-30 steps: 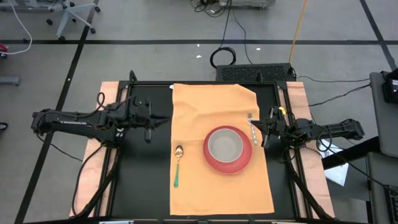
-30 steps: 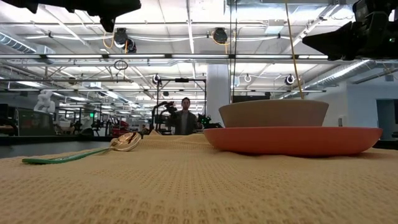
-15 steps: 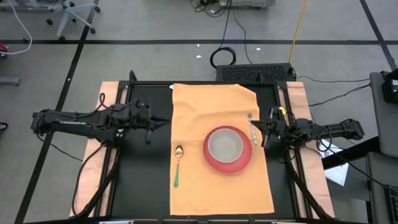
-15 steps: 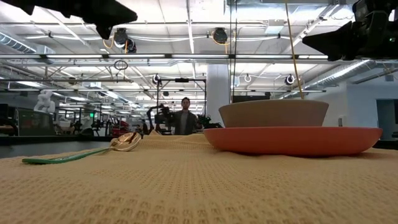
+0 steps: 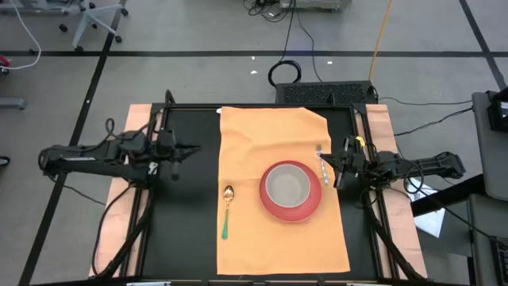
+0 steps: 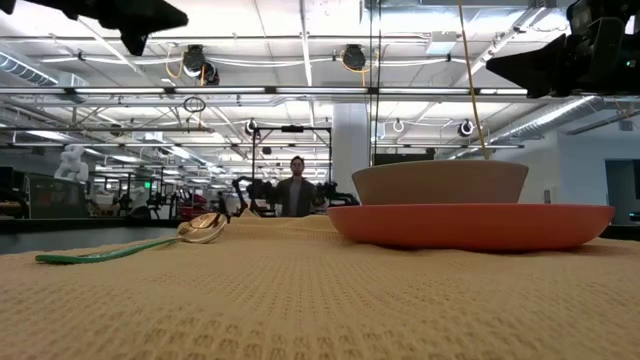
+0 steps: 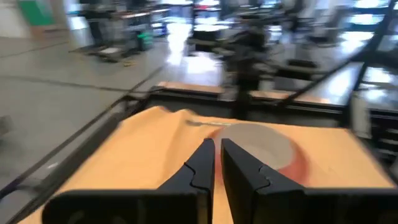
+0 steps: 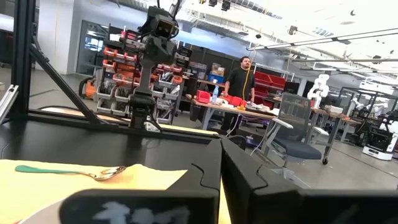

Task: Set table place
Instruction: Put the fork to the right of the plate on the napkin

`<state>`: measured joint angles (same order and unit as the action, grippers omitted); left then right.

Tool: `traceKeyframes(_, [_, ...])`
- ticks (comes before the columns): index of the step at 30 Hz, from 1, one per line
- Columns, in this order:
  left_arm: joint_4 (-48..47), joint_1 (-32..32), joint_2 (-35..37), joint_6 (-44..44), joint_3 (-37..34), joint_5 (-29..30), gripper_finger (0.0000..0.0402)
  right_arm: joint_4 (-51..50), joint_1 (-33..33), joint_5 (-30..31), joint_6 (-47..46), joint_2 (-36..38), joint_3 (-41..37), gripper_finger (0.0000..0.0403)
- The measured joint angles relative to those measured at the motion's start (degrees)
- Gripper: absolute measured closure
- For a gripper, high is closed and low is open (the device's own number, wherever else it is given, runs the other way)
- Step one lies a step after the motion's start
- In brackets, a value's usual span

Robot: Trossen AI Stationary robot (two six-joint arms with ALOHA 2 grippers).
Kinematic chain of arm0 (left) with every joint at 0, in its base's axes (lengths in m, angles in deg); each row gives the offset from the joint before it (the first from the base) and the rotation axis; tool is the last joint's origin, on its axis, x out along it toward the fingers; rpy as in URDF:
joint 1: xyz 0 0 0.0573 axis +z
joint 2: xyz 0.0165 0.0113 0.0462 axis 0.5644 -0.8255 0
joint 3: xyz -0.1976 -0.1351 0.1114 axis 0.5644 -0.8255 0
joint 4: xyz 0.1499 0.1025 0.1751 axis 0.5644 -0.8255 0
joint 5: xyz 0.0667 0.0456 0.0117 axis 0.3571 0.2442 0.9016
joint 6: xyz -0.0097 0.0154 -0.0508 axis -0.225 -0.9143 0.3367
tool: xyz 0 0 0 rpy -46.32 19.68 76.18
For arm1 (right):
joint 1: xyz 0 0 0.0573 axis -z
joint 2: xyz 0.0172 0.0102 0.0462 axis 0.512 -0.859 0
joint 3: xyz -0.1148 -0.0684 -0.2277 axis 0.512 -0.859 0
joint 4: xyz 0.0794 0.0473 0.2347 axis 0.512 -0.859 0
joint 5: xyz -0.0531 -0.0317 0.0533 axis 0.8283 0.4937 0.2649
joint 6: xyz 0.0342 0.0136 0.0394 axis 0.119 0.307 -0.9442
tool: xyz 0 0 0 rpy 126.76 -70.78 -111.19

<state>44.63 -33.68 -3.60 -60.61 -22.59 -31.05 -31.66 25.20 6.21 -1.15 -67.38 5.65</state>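
The table place (image 5: 278,199), an orange-tan cloth mat, lies flat on the black desk (image 5: 190,230), slightly wrinkled toward its far corner. A red plate (image 5: 291,191) sits on the mat with a grey bowl (image 5: 287,186) inside it. From desk height the bowl's inside is hidden, and the plate blocks only a low strip beyond it on that side. A green-handled spoon (image 5: 226,210) lies on the mat on the plate's left. A fork (image 5: 321,163) lies just off the plate's right rim, partly covered by the right arm.

The right pincer (image 5: 337,168) hangs at the mat's right edge, right beside the fork, clenched with nothing between its fingers. The left pincer (image 5: 176,152) hovers over bare desk, well apart from the plate and off the mat's left edge; its fingers stand almost together, a thin slit between them, grasping nothing. The left wrist view is blurred, so the plate there is only a smear.

A person (image 6: 296,188) stands far off in the room.
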Motion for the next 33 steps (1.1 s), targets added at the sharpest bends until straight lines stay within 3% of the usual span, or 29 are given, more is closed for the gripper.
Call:
traceKeyframes(4, [-0.27, -0.97, 1.17, -0.26, 0.00, -7.56, 0.0371, 0.01, 0.00, 0.00, -0.19, -0.02, 0.01, 0.0403])
traceKeyframes(16, [-4.51, -1.55, 5.95, 2.57, -2.47, -4.33, 0.0371, 0.03, 0.01, -0.02, -1.31, -0.02, -0.01, 0.0403])
traceKeyframes(26, [12.20, -1.55, 16.62, 5.20, -18.69, -4.32, 0.0371, 0.03, 0.00, -0.01, -1.31, -0.01, 0.00, 0.0403])
traceKeyframes(33, [26.81, -1.55, 17.80, 5.56, -27.45, -6.65, 0.0371, 0.08, -0.01, -0.02, -1.49, -0.02, 0.00, 0.0403])
